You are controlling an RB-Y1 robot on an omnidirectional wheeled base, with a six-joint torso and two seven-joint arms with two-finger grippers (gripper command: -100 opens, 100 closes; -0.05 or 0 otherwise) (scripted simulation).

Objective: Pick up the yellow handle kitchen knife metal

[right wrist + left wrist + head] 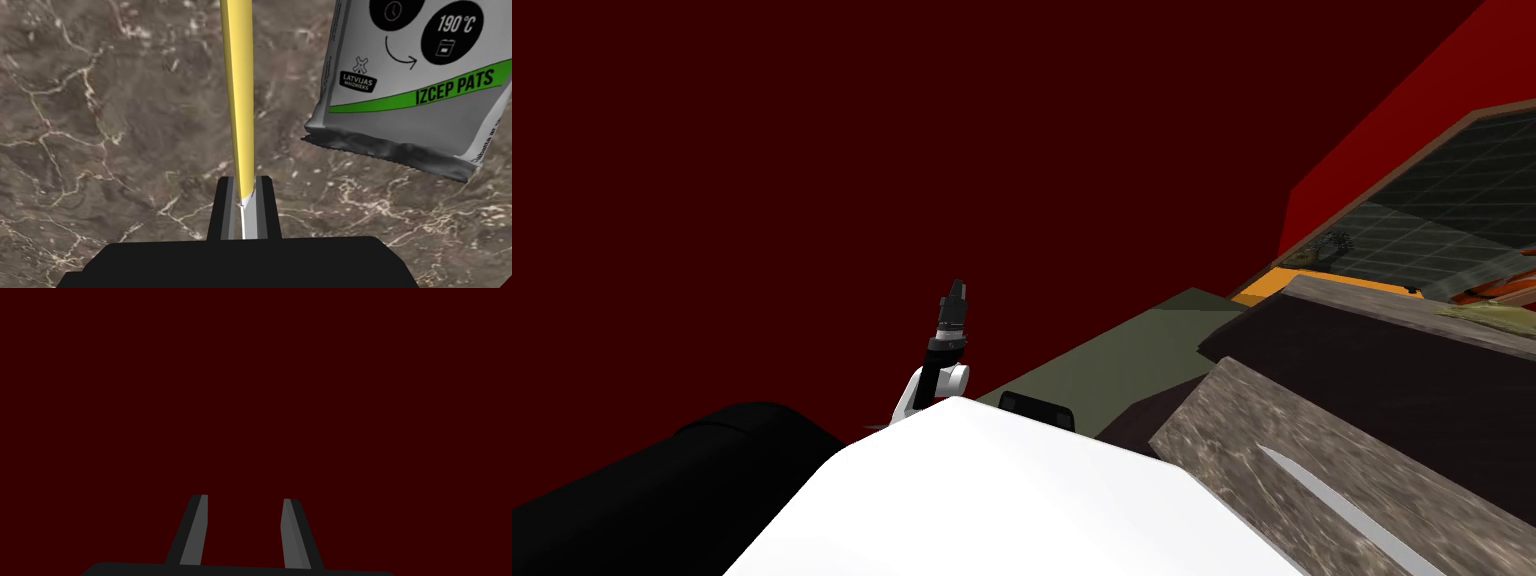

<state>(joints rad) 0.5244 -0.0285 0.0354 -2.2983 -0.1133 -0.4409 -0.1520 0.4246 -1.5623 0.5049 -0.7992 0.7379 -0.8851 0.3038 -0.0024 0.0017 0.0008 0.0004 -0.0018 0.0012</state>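
The grey bag (415, 75) reads "IZCEP PATS", "190°C" and "LATVIJAS MAIZNIEKS". Just beside it, over the brown veined worktop (100, 125), is the knife (239, 100), with a slim yellow handle and a pale blade. The right pincer (245, 182) is clamped where handle meets blade. The left pincer (245, 498), held raised, has its fingers apart.

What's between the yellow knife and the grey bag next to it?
Nothing but bare brown marbled countertop lies between the knife and the bag. The right wrist view shows this stretch.
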